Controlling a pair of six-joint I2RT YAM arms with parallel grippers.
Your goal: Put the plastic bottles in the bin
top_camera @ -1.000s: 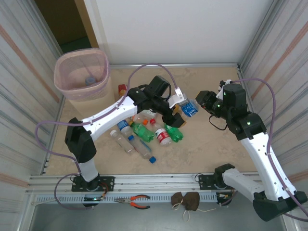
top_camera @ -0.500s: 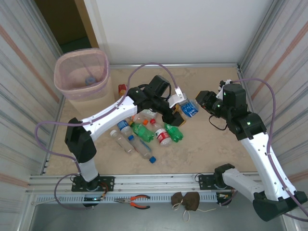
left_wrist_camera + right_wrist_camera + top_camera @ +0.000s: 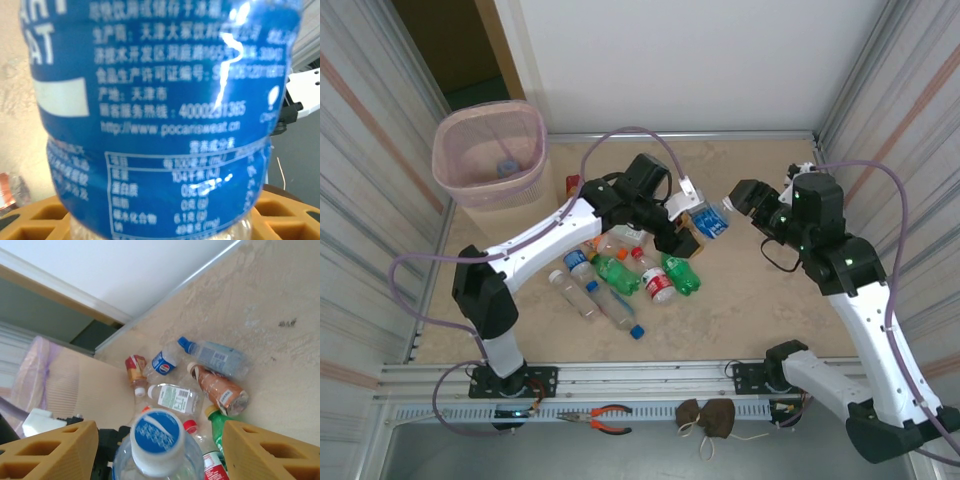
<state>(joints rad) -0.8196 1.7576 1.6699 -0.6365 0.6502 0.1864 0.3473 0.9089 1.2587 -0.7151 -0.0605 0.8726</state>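
Left pincer (image 3: 160,220) half closed on blue-labelled bottle (image 3: 160,100). Right pincer (image 3: 157,429) spread wide, astride its cap, touching nothing. Other bottles (image 3: 620,272) heaped just beneath left pincer; bin (image 3: 520,186) well off leftward, bare table (image 3: 750,300) rightward.

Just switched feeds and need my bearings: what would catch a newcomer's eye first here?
A blue-labelled Pocari Sweat bottle is held above the table between the arms, gripped by the left tool, with the right tool open around its cap. Below it, a cluster of bottles lies mid-table; the pink bin stands at the far left corner.
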